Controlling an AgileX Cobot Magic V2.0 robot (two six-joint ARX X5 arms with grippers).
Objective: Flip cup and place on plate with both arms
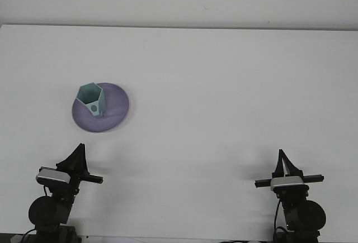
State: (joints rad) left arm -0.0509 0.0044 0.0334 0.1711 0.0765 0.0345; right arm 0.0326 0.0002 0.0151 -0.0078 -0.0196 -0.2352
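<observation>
White tabletop (224, 86) carries a purple plate (114, 109). An upright, empty cup (91, 100) stands on its left part. Both grippers' fingers: shut.

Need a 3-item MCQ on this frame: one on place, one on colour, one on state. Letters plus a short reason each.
1. Where does the cup stand?
A. on the left part of the plate
B. on the bare table beside the right gripper
C. at the far edge of the table

2. What colour is the plate?
A. red
B. purple
C. yellow

3. How is the cup oriented?
A. lying on its side
B. mouth down
C. upright, mouth up

Answers:
1 A: the teal cup sits inside the plate's rim, toward its left side, on the left half of the table.
2 B: the round dish under the cup is purple.
3 C: the open pentagonal rim faces up and the inside shows.

Neither the left gripper nor the right gripper touches cup or plate; both are near the front edge.
</observation>
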